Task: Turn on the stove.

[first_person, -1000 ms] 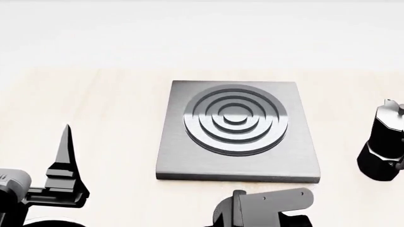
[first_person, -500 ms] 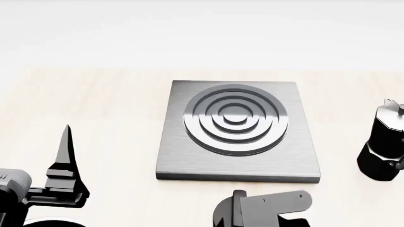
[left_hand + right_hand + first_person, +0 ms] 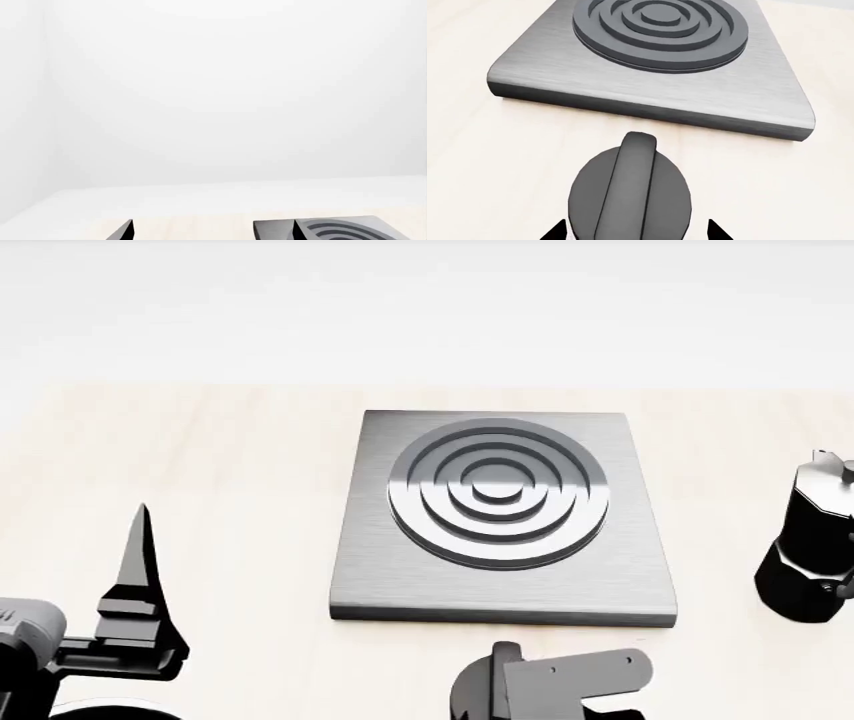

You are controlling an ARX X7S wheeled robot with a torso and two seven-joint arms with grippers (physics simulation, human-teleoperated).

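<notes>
- Black and ridged, the knob [image 3: 630,192] fills the near part of the right wrist view, with the two fingertips of the right gripper [image 3: 634,231] showing on either side of it; the jaws stand spread wider than the knob and hold nothing, and I cannot tell whether they touch it
- Judging from this, the approach is done and the work itself is left: closing on the ridge and twisting it, so the stove is not yet on
- At 7 o'clock in the head view the left gripper [image 3: 140,585] hangs over the pale wooden worktop [image 3: 227,470], well clear of everything; its fingertips sit wide apart in the left wrist view and carry nothing
- Beyond the knob, toward 12 o'clock, lies the stove [image 3: 505,515], a brushed-metal square plate with dark raised rings, flat on the worktop near the middle of the head view; nothing rests on it
- At 3 o'clock, apart from the plate, stands a moka pot [image 3: 809,552]
- Against the earlier head frames, the right arm's wrist housing at 6 o'clock has sunk lower and turned a little; the stove, pot and left gripper are unmoved
</notes>
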